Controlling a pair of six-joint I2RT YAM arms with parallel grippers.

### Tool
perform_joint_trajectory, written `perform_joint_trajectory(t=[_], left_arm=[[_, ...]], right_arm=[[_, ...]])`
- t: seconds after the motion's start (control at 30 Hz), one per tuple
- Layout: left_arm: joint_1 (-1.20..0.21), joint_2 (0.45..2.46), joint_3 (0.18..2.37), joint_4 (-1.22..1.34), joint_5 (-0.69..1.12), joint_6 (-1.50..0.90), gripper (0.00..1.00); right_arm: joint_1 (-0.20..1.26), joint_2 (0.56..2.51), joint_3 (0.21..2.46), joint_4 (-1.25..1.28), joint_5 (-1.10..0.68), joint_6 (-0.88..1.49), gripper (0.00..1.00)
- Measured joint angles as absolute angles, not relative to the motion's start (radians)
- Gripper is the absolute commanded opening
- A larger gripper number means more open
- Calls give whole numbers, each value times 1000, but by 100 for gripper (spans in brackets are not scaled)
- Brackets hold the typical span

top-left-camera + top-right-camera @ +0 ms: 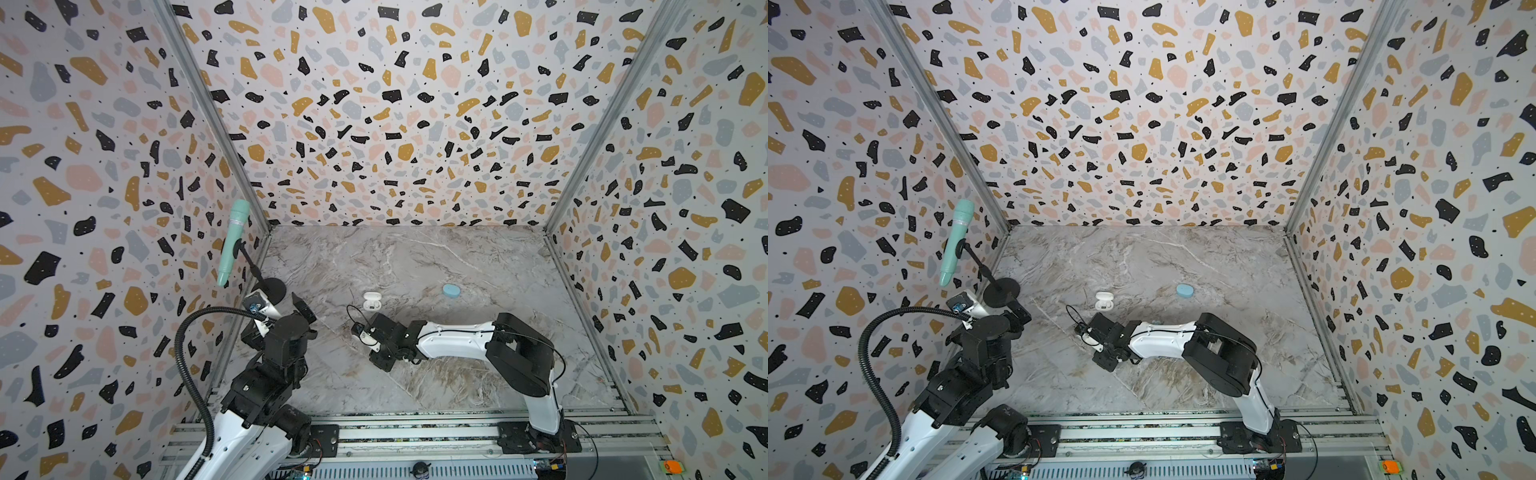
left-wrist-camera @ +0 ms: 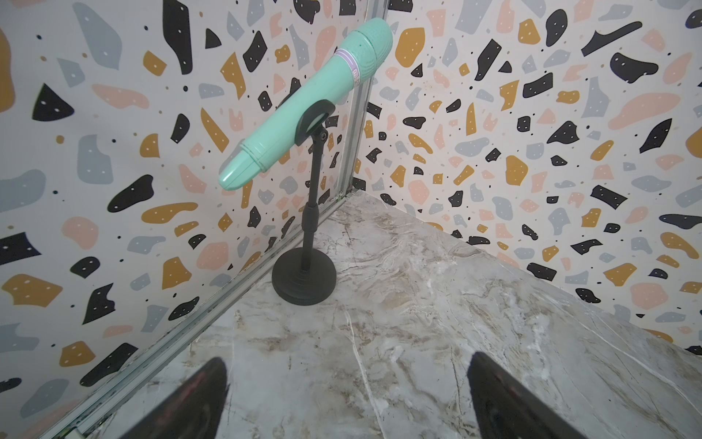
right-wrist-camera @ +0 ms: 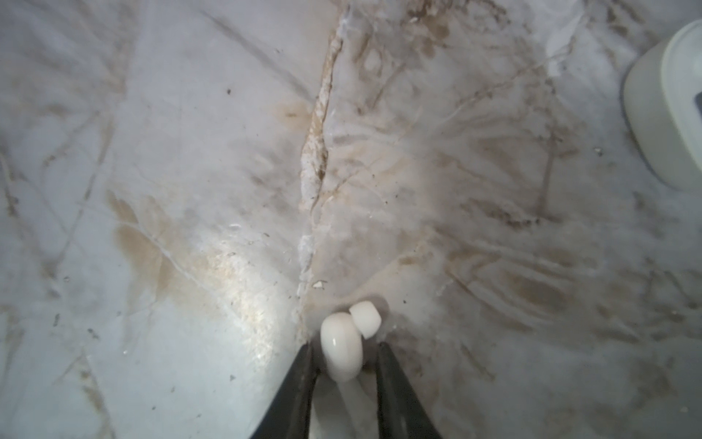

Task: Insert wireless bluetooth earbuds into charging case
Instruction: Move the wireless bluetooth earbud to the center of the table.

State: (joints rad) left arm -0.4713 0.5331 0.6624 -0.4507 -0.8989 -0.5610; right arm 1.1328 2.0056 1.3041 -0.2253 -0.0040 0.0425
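Marble surface [image 3: 190, 152] carries a white earbud [image 3: 340, 347]; our right hand [image 3: 344, 346] stands slightly apart around it, maybe to grab it better; our left hand [image 2: 347, 359] hangs wide apart.

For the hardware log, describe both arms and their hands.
Both have white shells and black joints. The left arm carries a ribbed black hose, the right arm a thin black cable. Left hand and right hand: two tapering black fingers each.

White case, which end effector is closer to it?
Right. The right end effector is close by the white case, straddling an earbud; the left end effector is farther off, facing the microphone stand.
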Motion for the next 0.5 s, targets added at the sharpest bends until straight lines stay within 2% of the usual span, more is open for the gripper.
perform_joint_trajectory(t=[0.5], left_arm=[[-471, 531, 662, -449, -899, -561, 100]], right_arm=[[1132, 2006, 1304, -225, 85, 51, 35]])
